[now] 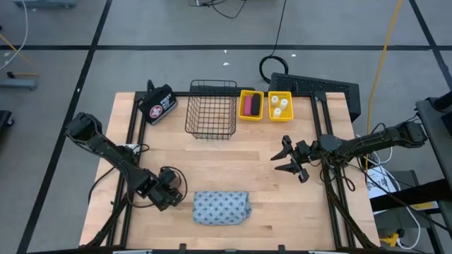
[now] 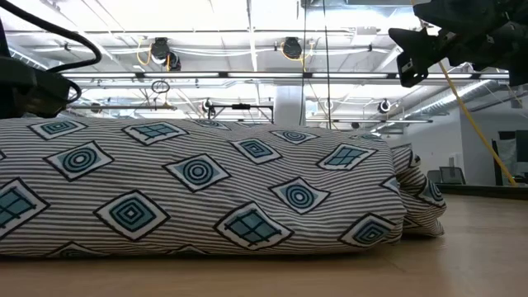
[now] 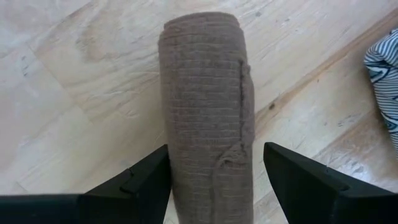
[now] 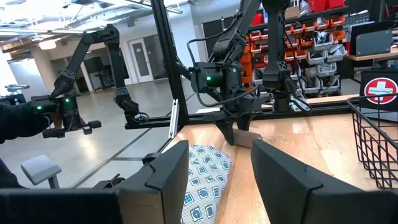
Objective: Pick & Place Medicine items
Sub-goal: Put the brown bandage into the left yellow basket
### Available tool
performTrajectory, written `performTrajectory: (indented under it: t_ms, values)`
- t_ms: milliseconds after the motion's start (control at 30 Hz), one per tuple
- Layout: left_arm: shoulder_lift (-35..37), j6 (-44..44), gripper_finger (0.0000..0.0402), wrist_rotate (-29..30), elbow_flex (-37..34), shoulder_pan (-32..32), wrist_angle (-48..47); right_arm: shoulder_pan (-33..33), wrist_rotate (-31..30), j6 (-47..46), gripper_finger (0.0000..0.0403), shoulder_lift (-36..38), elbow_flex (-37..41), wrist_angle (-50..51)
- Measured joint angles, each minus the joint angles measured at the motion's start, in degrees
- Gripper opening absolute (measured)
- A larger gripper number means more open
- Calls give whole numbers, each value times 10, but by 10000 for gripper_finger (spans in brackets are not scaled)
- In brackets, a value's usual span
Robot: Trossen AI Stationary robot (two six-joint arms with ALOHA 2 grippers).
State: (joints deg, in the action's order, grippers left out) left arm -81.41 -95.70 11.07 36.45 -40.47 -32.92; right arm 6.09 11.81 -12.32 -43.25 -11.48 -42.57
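Pale wood table (image 1: 233, 166), black frame rails round it. High view: black wire basket (image 1: 211, 109) at the far edge, looks empty. Two yellow bins beside it: one (image 1: 251, 105) holds a pink roll (image 1: 253, 104) next to a dark piece, the other (image 1: 280, 106) holds three white bottles (image 1: 280, 106). Black bag with a red-and-white emblem (image 1: 157, 106) sits near the far left corner. Blue-grey patterned pouch (image 1: 222, 207) lies flat by the near edge. Left gripper (image 1: 171, 192) is low, just left of the pouch. Right gripper (image 1: 288, 159) hangs over bare wood, fingers spread, holding nothing.

Low view: soft striped fabric pouch (image 2: 206, 194) with diamond and ring motifs fills the frame; right gripper (image 2: 412, 58) is up high.

Left wrist view: brown bar (image 3: 208, 106), woven bandage texture, rolled, lies on the wood between the two dark fingers (image 3: 146, 183); one finger is close against it, a gap shows at the other. Pouch edge (image 3: 384, 68) is near.

Right wrist view: fingers (image 4: 168, 171) apart, pouch (image 4: 205, 177) beyond, left gripper (image 4: 233, 134) down at the bar (image 4: 249, 138), basket wire (image 4: 376, 149) at the side.
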Motion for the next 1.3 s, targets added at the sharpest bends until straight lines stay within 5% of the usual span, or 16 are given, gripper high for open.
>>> performTrajectory:
  t_ms: [133,333,667,1100,1300]
  values:
    - [0,0,255,-9,0,0,2,0,0,0,162,0,0,0]
    - [0,-7,255,-110,1,-1,8,0,0,0,162,0,0,0]
    - [0,-6,249,-54,1,-2,-1,0,0,8,162,0,0,0]
    - [0,50,60,-56,9,34,2,0,0,8,162,0,0,0]
    - [-1,167,68,4,42,79,15,0,0,8,162,0,0,0]
